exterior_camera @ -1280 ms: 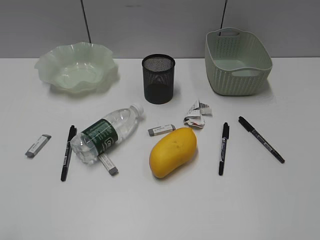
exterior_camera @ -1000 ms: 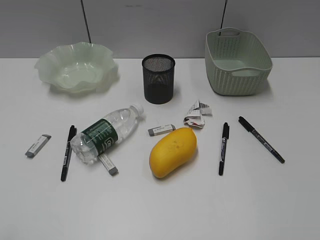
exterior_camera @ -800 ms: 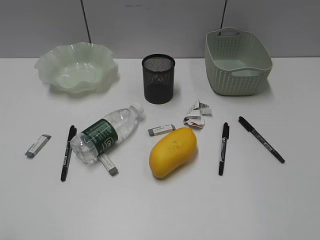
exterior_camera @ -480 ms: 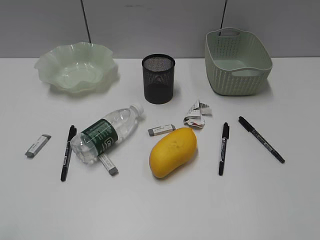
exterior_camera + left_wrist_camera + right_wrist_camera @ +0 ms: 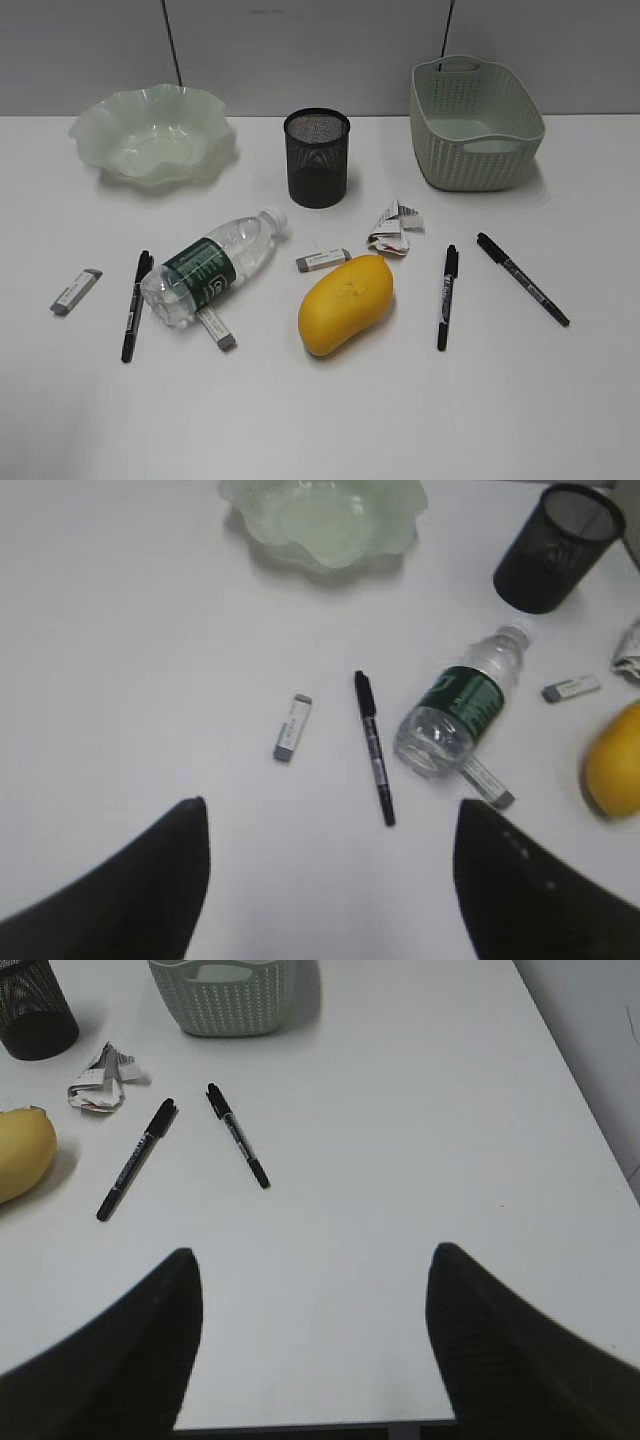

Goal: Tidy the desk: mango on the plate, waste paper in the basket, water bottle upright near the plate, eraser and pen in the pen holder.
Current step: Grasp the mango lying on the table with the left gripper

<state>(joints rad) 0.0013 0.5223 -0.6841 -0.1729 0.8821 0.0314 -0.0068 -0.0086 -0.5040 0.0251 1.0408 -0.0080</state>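
Note:
The yellow mango [image 5: 346, 303] lies on the white desk [image 5: 320, 420] at the middle. The wavy green plate [image 5: 153, 133] stands back left, the black mesh pen holder [image 5: 317, 157] back middle, the green basket [image 5: 475, 123] back right. The waste paper [image 5: 395, 229] lies between mango and basket. The water bottle [image 5: 212, 267] lies on its side. Three grey erasers [image 5: 322, 260] [image 5: 76, 291] [image 5: 217, 329] and three black pens [image 5: 134, 305] [image 5: 447, 295] [image 5: 522, 278] lie about. My left gripper [image 5: 330, 815] and right gripper [image 5: 312, 1260] are open and empty above the desk's near side, neither seen in the exterior view.
A grey wall runs behind the desk. The desk's right edge [image 5: 575, 1070] and front edge [image 5: 310, 1426] show in the right wrist view.

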